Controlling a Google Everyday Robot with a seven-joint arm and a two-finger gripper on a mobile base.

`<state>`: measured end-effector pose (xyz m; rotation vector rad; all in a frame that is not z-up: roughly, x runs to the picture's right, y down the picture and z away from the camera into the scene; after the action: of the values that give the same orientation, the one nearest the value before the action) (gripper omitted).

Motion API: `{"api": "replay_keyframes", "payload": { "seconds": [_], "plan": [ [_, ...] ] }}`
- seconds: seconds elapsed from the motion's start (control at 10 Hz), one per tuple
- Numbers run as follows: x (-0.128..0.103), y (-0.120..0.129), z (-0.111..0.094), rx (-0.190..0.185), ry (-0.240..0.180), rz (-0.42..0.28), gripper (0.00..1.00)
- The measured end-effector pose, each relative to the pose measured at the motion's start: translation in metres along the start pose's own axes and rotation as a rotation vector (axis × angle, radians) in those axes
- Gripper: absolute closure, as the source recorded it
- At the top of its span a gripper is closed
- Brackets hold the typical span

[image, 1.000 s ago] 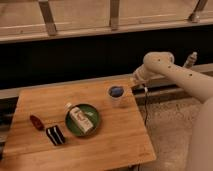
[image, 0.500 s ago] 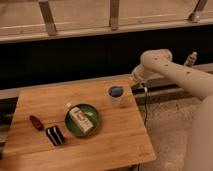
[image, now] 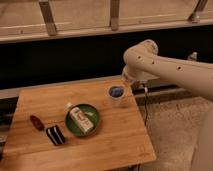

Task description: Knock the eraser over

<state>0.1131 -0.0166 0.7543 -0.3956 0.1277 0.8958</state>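
The eraser (image: 55, 135), a small black block with a white stripe, lies on the wooden table (image: 115, 145) near its front left. My gripper (image: 131, 80) is at the end of the white arm, above the table's far right edge and beside a cup. It is far from the eraser, well to its right and behind it, with the green plate between them. Nothing shows in the gripper.
A small dark red oval item (image: 36, 122) lies just left of the eraser. A white-and-brown bottle (image: 81, 119) lies on a green plate (image: 95, 127) to the eraser's right. A pale cup with blue contents (image: 116, 93) stands at the table's far right. A dark wall and railing run behind.
The arm has shifted slightly left near the table's far right edge. The eraser, bottle, plate and cup have not moved.
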Motion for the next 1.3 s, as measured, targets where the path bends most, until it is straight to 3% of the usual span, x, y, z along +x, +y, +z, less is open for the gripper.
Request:
{"api": "replay_keyframes", "payload": {
  "seconds": [0.1, 0.2, 0.5, 0.6, 0.7, 0.8, 0.9, 1.3],
  "plan": [
    [0.003, 0.011, 0.000, -0.023, 0.003, -0.011, 1.00],
    [0.012, 0.026, 0.008, -0.087, 0.011, -0.034, 1.00],
    [0.015, 0.061, 0.035, -0.371, -0.018, -0.087, 1.00],
    [0.011, 0.084, 0.052, -0.518, -0.021, -0.118, 1.00],
    [0.004, 0.101, 0.066, -0.599, -0.020, -0.141, 1.00],
    [0.000, 0.113, 0.071, -0.638, -0.017, -0.160, 1.00],
    [0.001, 0.116, 0.075, -0.652, -0.012, -0.164, 1.00],
    [0.002, 0.115, 0.074, -0.652, -0.010, -0.164, 1.00]
  ]
}}
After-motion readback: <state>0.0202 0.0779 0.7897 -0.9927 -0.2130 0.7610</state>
